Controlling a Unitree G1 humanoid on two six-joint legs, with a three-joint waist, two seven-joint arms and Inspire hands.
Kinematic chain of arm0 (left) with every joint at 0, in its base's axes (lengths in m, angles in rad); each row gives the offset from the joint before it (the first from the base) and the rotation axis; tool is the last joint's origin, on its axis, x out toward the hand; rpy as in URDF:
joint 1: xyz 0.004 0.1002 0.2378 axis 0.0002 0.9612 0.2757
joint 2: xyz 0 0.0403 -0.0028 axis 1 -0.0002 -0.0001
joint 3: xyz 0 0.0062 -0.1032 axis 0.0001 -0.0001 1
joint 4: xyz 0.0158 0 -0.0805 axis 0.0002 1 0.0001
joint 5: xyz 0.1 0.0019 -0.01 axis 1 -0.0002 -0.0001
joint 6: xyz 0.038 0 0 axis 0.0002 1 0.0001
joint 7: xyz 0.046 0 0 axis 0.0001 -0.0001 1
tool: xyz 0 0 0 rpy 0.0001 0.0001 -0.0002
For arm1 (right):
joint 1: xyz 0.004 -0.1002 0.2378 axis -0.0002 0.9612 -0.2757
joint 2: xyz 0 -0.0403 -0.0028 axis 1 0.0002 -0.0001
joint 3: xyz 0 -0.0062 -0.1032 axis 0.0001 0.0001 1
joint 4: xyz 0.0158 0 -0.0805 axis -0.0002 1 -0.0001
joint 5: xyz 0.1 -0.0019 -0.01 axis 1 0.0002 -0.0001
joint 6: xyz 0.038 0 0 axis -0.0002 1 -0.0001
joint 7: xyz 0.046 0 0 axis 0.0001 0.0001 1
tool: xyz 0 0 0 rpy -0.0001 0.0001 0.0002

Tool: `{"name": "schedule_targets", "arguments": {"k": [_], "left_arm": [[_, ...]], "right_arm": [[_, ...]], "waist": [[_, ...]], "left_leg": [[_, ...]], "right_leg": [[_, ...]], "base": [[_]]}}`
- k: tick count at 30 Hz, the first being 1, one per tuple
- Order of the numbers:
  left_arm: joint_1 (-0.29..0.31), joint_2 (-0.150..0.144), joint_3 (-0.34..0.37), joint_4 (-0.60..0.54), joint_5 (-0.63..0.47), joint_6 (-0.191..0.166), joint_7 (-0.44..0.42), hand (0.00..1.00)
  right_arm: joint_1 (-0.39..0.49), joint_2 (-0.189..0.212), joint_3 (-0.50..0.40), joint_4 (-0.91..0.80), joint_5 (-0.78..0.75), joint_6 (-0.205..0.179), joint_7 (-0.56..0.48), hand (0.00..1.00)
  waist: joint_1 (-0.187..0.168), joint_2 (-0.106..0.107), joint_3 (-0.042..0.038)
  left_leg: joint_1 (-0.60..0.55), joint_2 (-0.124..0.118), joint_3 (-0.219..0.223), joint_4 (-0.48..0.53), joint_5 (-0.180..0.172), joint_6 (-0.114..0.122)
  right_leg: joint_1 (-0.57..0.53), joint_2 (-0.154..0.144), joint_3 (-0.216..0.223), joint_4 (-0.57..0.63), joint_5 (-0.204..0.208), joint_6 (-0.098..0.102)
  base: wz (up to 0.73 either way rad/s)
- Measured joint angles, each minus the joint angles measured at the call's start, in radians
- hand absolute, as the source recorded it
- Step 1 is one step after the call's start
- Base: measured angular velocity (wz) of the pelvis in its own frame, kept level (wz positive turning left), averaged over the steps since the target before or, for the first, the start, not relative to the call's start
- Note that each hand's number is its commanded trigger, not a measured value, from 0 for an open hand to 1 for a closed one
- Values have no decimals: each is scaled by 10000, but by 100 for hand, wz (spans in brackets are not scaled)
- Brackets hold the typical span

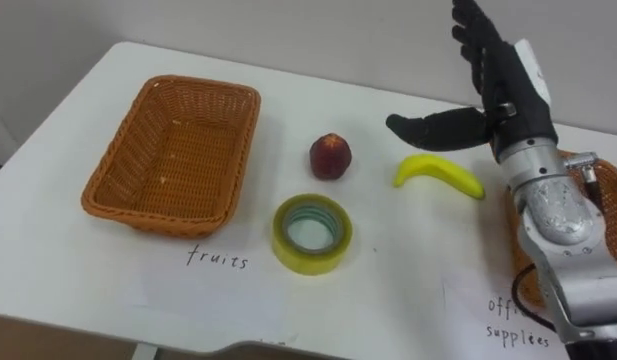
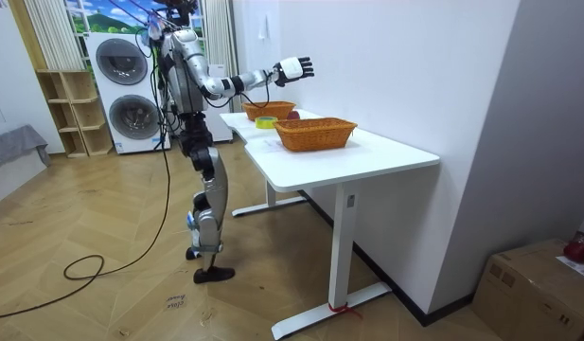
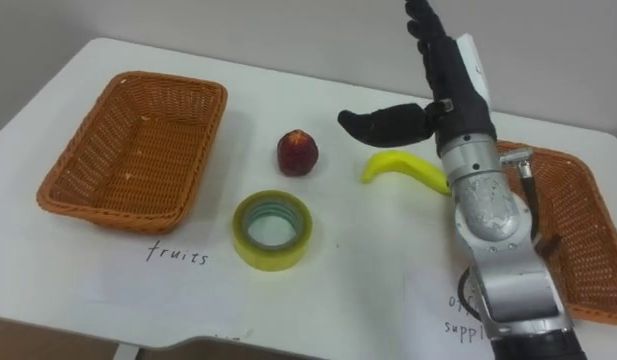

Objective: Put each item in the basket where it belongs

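Right robot hand point(image 1: 500, 92) open, fingers straight, thumb spread, holding nothing. It hangs above the banana point(image 1: 440, 176), which I read as lining up a grasp. Peach point(image 1: 330, 156) lies left of the banana, yellow tape roll point(image 1: 284, 243) nearer. Fruit basket point(image 1: 106, 172) at left is empty; office-supplies basket point(image 3: 578, 230) is at right on the surface point(image 1: 78, 270).
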Motion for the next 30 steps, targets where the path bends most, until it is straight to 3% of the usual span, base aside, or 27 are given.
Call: {"name": "schedule_targets", "arguments": {"k": [6,15,30], "left_arm": [[-52,-40,-223,-135,-218,-15,198,0],[-178,41,-765,-223,-214,-19,229,0],[-186,33,-785,-411,-207,-23,260,0]], "right_arm": [[-6,0,33,271,-24,8,7,0],[-5,97,813,458,-362,17,264,0],[-7,340,1481,455,-1139,37,380,0]], "waist": [[189,-31,31],[217,-48,45],[285,-53,25]], "left_leg": [[-6,-4,1,-1,2,-3],[-39,0,2,-18,2,-3],[-125,-16,0,-6,21,8]], "right_leg": [[-1,-2,3,3,0,0],[-47,3,-11,-11,0,0],[-77,-80,-84,-144,2,3]], "base": [[0],[0],[0]]}}
